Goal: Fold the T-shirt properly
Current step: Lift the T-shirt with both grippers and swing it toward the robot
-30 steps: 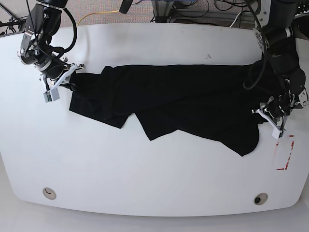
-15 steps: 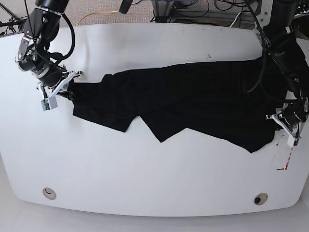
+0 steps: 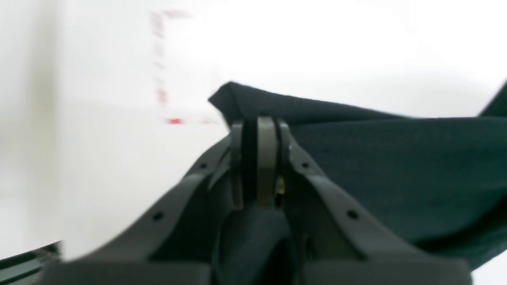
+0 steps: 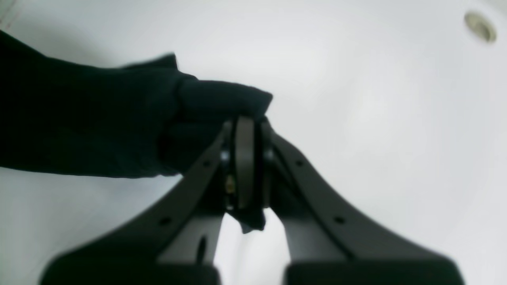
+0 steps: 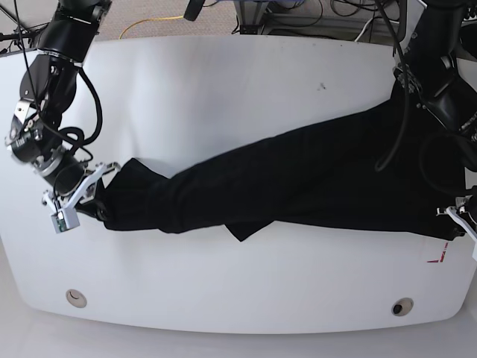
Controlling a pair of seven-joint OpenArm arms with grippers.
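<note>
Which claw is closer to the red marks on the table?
The left claw: it grips the T-shirt just above the red marks. The right claw is across the table.

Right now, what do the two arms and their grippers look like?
Both arms are black and chunky-jointed, with black cables looping alongside. The right gripper has light grey fingers with a small tag at the tip; the left gripper is light grey too. In the wrist views, the fingers are dark, tapered, dotted with small holes, with greyish pads.

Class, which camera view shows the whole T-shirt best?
The base view: the T-shirt lies stretched across the table between both arms. Each wrist view shows only a pinched bit of cloth in shut jaws.
</note>
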